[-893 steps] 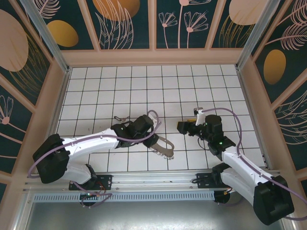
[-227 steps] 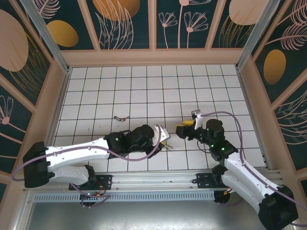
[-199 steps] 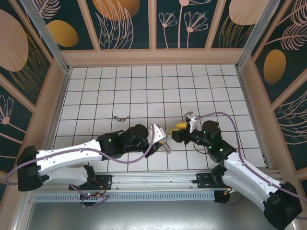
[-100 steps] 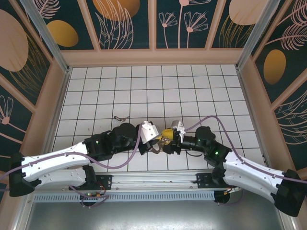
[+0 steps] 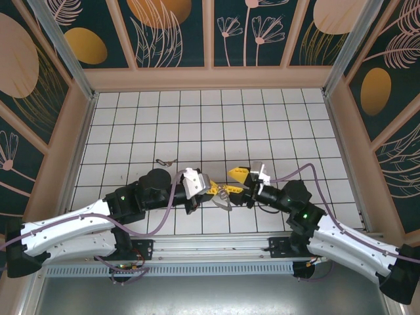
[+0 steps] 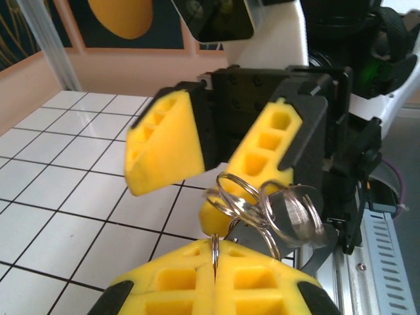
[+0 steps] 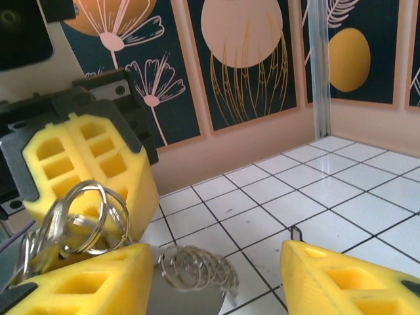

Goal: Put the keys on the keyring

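Left fingers (image 6: pixel 164 289) are pinched fully together on one thin wire loop of the keyring (image 6: pixel 262 210), holding the bunch up off the tiles between the two arms. Right fingers (image 7: pixel 341 279) stand about half open and hold nothing. One pad is just beside or touching the loops, can't tell which. Looks like a regrip on the ring. To do it well: keep left rigid, bring right in square so a single loop sits between the pads, close slowly, don't twist the wire. One probable key (image 5: pixel 165 161) lies on the tiles beyond the left arm, well apart from the ring.
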